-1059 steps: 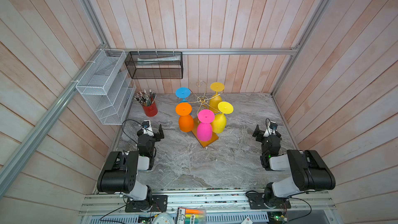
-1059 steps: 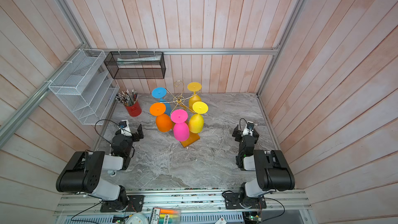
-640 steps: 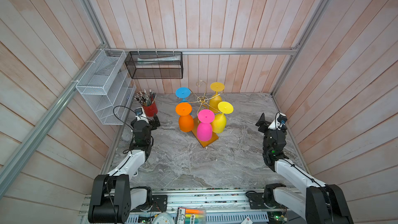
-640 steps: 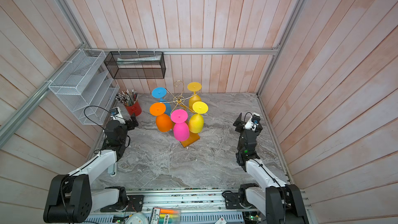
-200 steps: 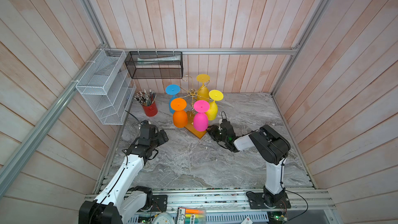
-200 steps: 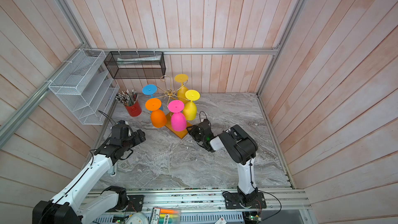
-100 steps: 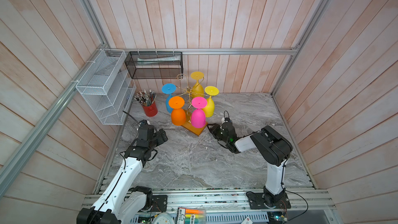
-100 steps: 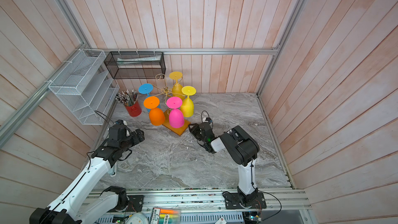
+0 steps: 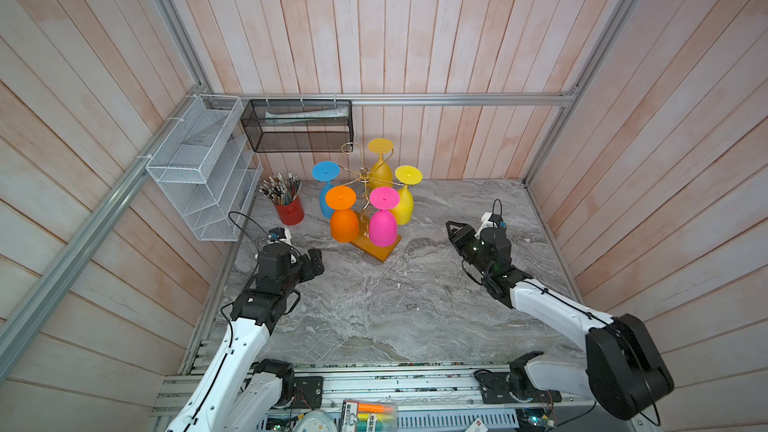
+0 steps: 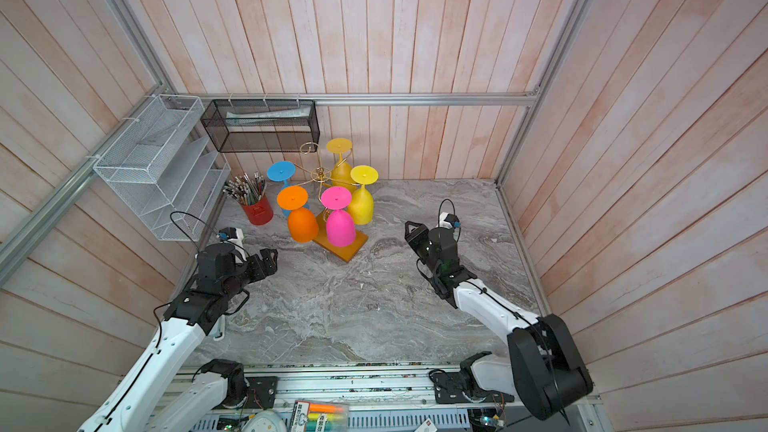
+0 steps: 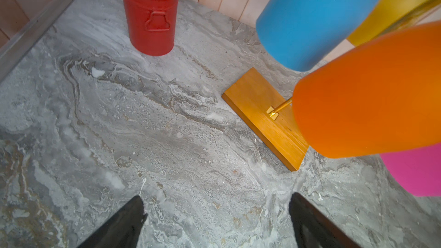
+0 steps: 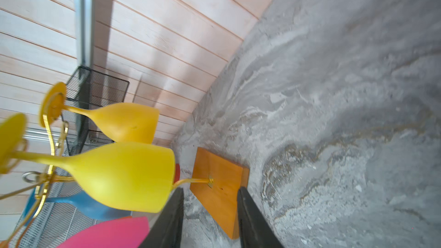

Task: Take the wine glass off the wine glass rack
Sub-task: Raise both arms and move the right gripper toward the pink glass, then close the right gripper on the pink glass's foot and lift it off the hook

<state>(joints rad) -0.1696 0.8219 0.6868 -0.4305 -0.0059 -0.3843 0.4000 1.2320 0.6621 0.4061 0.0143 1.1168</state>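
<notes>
So, the wine glass rack (image 9: pixel 364 175) is parked at the back of the marble table (image 9: pixel 374 305), left of centre and close to the back wall, with the red pencil cup (image 9: pixel 289 214) just beside it. The gold post is stood upright, and the long axis of the wooden base (image 10: pixel 348 250) is laid diagonally, back-left to front-right in both top views. Five glasses are hung upside down, feet up and bowls down: blue glass (image 9: pixel 325 171), orange glass (image 9: pixel 344 224), pink glass (image 9: pixel 382 228), yellow glass (image 9: pixel 404 209) and amber glass (image 9: pixel 380 145).

From above, most of the base is hidden under the orange and pink bowls, and the blue bowl is mostly covered by the orange one. In the left wrist view the wire arms are cut off completely; only big blurry bowls and the base are seen. The stems slotted into the gold curls are shown side-on only by the right wrist view, but it's smeared, and the orange glass can hardly be made out there.

The left gripper (image 9: pixel 312 263) is spread wide with nothing in it, near the orange glass but not touching. The right gripper (image 9: pixel 453 230) is parted partway, nothing gripped, well apart from the rack on the right side.
</notes>
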